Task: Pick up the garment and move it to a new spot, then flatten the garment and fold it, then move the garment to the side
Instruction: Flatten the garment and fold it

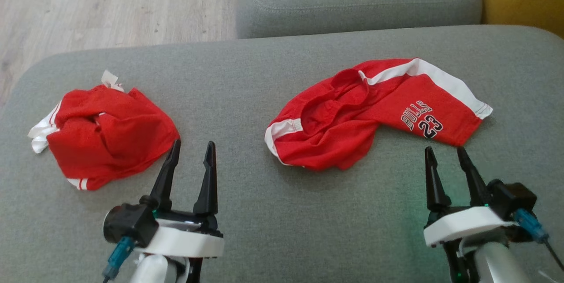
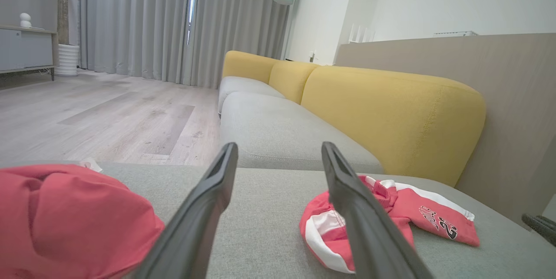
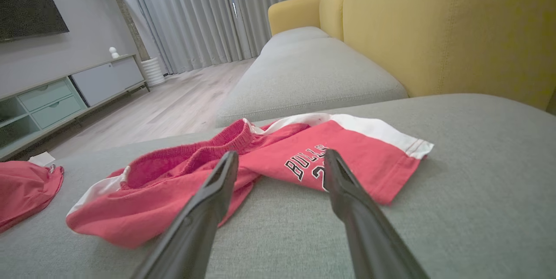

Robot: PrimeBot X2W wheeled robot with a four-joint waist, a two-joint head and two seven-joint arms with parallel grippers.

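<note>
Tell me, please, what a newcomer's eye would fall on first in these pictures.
Two bright red garments on the grey sofa seat stand out: red shorts printed BULLS 23 with white side stripes, rumpled toward the right, and a crumpled red garment bunched at the left. Near each, the left gripper and right gripper hold their fingers open and empty. The yellow backrest behind adds another strong colour.
</note>
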